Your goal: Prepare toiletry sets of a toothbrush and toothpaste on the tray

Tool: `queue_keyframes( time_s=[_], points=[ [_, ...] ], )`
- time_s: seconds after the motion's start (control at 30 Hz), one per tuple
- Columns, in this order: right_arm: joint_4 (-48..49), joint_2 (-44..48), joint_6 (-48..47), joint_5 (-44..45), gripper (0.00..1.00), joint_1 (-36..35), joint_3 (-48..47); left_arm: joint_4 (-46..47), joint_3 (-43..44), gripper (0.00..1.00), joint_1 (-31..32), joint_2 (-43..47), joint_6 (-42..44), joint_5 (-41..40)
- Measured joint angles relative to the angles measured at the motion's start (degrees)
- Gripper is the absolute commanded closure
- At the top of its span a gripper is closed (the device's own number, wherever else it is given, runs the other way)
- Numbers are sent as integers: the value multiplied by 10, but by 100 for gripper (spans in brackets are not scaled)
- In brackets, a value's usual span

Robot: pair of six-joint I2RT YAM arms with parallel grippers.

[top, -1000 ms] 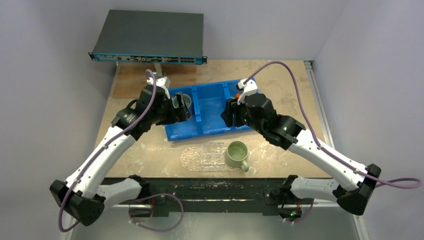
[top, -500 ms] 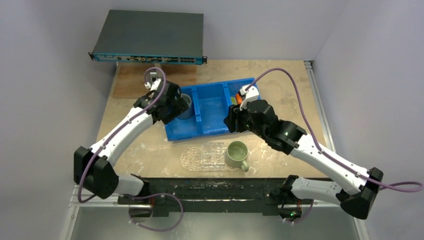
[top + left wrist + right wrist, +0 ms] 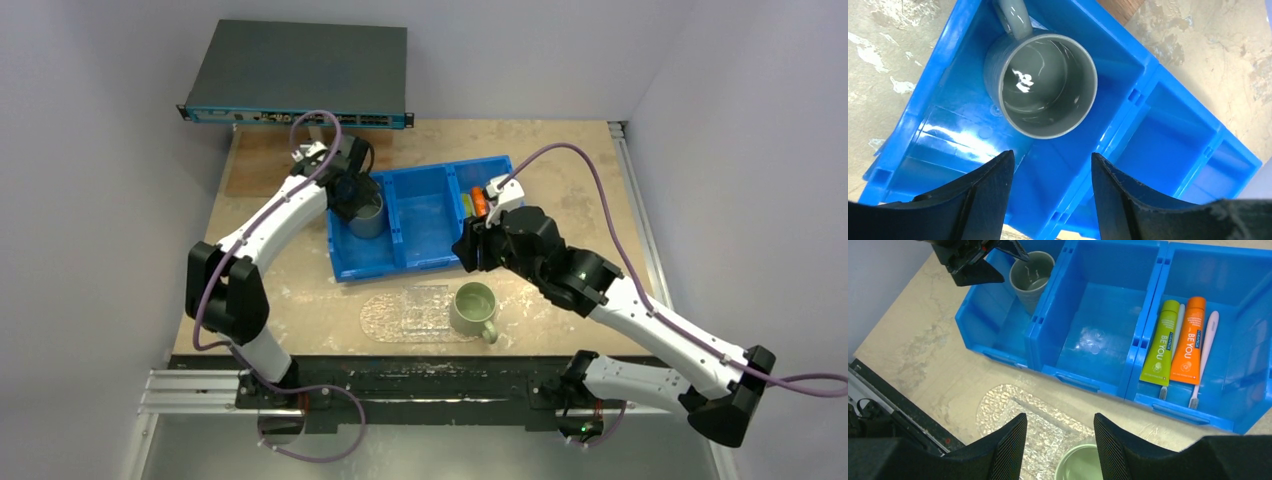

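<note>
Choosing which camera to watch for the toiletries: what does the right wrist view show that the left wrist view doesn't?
Only the right wrist: the green tube, orange tube and two toothbrushes in the blue bin's end compartment, plus the tray and pale-green mug. Only the left wrist: the grey mug's handle. Both: the blue bin and the grey mug in it.

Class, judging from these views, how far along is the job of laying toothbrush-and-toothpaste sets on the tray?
Done: only the green mug stands at the tray's right end. In hand: nothing; the left gripper hangs over the grey mug, jaws open, and the right gripper is empty too. Left: the orange tube, green tube and both toothbrushes lie in the blue bin's right compartment, so both sets remain.
</note>
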State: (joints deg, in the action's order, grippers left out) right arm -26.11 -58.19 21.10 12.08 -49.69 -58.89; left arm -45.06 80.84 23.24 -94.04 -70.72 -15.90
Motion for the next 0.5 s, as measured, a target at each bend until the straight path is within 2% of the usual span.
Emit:
queue_keyframes(
  time_s=[0.27,0.5],
  points=[
    [-4,17,-8,-11,46,0,10,-25,18,50,-4,-46,-18,2],
    [-5,22,-12,-12,46,0,13,-46,22,51,-9,-71,-24,8]
  ],
)
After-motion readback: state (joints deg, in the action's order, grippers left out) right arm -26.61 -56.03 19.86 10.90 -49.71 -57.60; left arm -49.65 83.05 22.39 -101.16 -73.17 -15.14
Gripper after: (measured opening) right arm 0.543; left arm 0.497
